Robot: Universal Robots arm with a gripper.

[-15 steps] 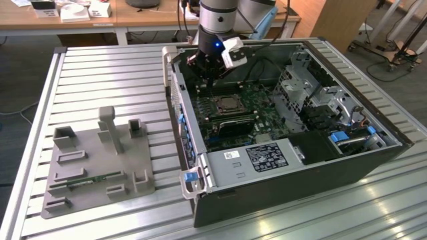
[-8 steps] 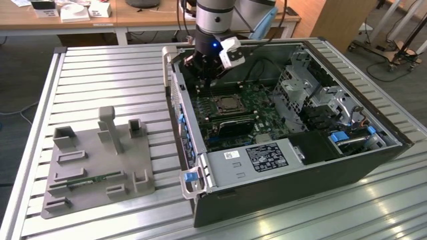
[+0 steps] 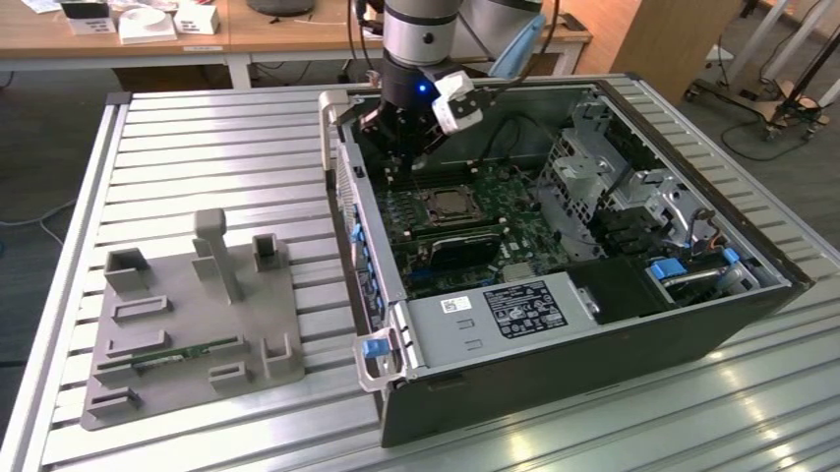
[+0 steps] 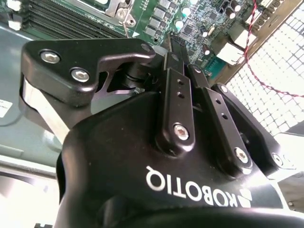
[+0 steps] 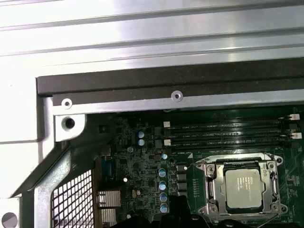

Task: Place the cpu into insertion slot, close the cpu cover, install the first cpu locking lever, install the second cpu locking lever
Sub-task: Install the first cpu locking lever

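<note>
insertion slot (image 4: 116, 8) cut off, second wrist view | cpu cover (image 3: 434, 205) too small, exterior view

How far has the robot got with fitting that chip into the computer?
Done: the cpu sits in the insertion slot, and the cpu cover looks folded down around it. In hand: the gripper, shut with nothing seen in it, hangs over the board beside that slot. Left: the two locking levers; whether either is latched cannot be told.
</note>
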